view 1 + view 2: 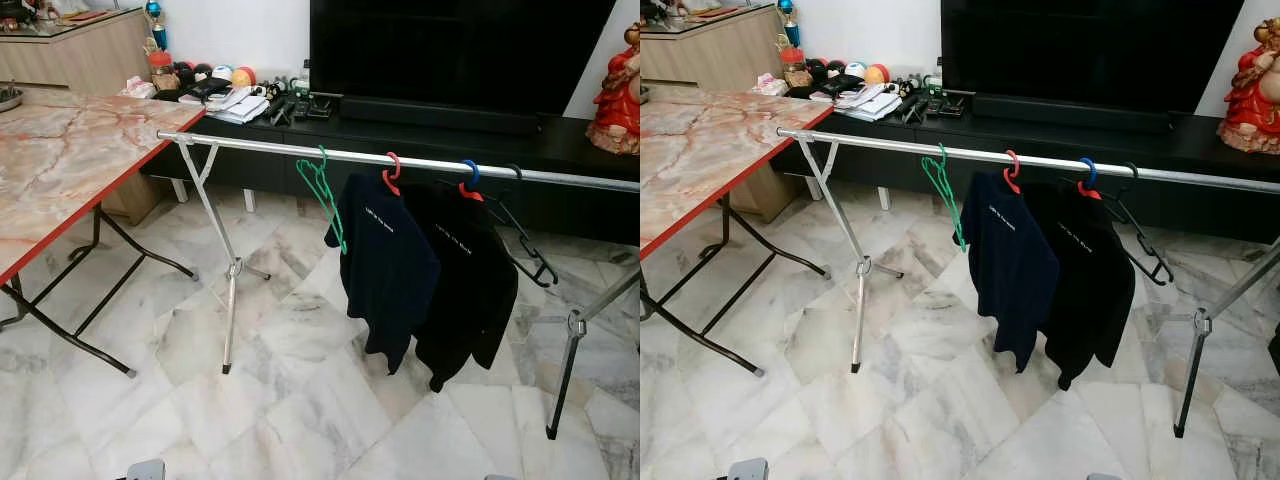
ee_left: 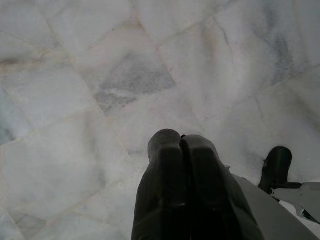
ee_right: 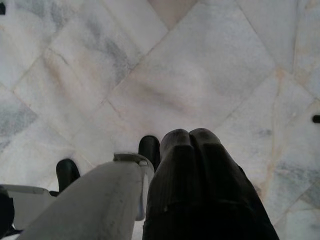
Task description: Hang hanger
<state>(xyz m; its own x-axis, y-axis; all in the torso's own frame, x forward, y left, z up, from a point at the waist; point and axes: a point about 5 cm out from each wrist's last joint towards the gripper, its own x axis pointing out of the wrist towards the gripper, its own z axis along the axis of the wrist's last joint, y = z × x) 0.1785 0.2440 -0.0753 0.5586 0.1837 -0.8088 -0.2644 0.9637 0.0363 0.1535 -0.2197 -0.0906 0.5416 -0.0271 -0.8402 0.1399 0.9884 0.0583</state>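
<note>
The left gripper has its two black fingers pressed together with nothing between them, and it points down at the marble floor. The right gripper is the same: fingers closed, empty, above the floor.

Further out, a silver rail stands on thin folding legs in front of a dark TV cabinet. An empty green hanger hangs on the rail, just beside a red hanger with a dark navy shirt. Next comes a blue hanger with a black shirt, then an empty black hanger. A marble-pattern tabletop stands to the left.

Neither gripper holds a hanger, so one must probably be picked first. The rail looks light; a push from an arm could shake it, and the hook of a hanger could slip off and fall.
</note>
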